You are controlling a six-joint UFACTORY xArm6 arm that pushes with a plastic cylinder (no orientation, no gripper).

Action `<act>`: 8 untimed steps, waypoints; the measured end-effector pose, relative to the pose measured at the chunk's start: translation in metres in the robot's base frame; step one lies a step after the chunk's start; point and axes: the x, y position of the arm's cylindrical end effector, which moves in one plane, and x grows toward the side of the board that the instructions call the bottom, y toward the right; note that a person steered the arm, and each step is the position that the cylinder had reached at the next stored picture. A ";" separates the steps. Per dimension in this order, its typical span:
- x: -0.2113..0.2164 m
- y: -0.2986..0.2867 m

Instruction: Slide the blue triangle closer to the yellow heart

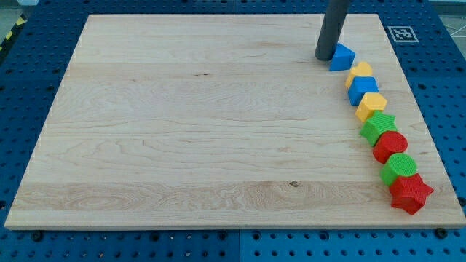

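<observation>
Camera view: wooden board point(204, 131) on a blue pegboard table point(29, 247). No containers anywhere. My tip point(325, 57) touches the view's-left side of the blue triangle point(342, 57), near the board's top right. No jaws on this rod. Just below the triangle sits the yellow heart point(360, 71), touching or nearly so. The line runs on downward: blue cube point(362, 89), yellow hexagon point(371, 105), green star point(379, 126), red cylinder point(390, 146), green cylinder point(400, 167), red star point(410, 193). Rod cut off at the view's top.
</observation>
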 end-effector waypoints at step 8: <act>-0.010 0.007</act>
